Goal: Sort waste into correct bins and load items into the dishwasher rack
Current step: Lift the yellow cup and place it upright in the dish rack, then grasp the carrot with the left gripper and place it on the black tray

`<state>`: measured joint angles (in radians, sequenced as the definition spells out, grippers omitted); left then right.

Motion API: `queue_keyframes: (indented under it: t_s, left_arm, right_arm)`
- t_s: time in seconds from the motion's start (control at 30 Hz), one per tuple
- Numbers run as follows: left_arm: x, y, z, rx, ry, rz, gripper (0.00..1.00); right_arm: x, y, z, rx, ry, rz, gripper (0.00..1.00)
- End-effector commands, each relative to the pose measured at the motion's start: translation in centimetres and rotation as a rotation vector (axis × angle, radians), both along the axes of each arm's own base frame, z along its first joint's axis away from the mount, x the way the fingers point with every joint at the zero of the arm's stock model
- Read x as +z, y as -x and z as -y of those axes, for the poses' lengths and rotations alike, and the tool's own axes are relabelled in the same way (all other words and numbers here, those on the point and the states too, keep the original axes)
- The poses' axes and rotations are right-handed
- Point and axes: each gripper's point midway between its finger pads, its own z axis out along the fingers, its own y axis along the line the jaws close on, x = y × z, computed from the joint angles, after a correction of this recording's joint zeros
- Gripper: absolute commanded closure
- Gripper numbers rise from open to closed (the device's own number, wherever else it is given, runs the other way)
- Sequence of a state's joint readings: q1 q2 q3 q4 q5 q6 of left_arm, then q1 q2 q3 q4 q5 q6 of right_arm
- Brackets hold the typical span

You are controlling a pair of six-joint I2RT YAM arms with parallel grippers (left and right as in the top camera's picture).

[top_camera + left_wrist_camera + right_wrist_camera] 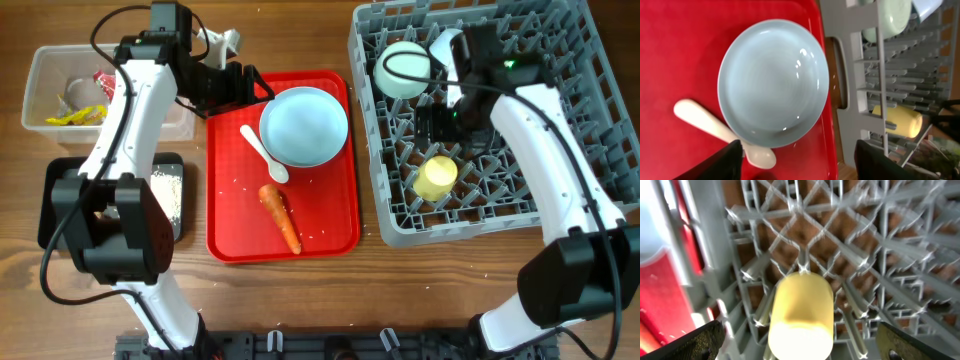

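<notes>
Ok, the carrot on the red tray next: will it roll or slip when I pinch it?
The carrot looks rigid and tapered, so it should hold shape but may squirt toward its thin end if pinched there. Round, lying loose on the smooth red tray, it could roll from a sideways nudge.

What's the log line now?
left fingers open by bowl | right fingers open over cup in rack | carrot, spoon on red tray
</notes>
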<state>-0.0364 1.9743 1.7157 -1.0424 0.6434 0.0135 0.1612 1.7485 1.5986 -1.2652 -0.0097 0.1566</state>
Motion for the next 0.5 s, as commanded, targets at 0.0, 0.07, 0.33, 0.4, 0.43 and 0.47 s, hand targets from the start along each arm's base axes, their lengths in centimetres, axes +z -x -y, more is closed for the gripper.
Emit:
queue_keyframes:
  t_s: [0.0, 0.07, 0.33, 0.4, 0.43, 0.47]
  left_arm:
    - [-1.0, 1.6, 0.6, -0.035, -0.126, -0.034, 0.26]
    - [-2.3, 3.0, 1.4, -0.075, -0.227, -0.067, 0.23]
    - [-4.4, 2.5, 1.7, -0.002, -0.382, -0.073, 0.26]
    - [-4.3, 2.3, 1.7, 0.024, -0.365, -0.079, 0.26]
    - [-4.2, 2.7, 2.2, 0.009, -0.331, -0.092, 0.28]
    - [-4.2, 3.6, 2.5, -0.035, -0.316, -0.114, 0.31]
  right_arm:
    - [3.9, -2.1, -0.3, 0.000, -0.013, 0.132, 0.00]
    - [4.2, -2.3, -2.1, 0.088, -0.103, 0.143, 0.00]
    - [5.6, -3.2, -8.0, 0.215, -0.287, 0.218, 0.02]
    - [5.8, -3.0, -8.8, 0.235, -0.329, 0.212, 0.04]
    - [5.8, -2.8, -9.0, 0.244, -0.325, 0.211, 0.05]
    - [5.7, -2.8, -9.1, 0.248, -0.320, 0.211, 0.04]
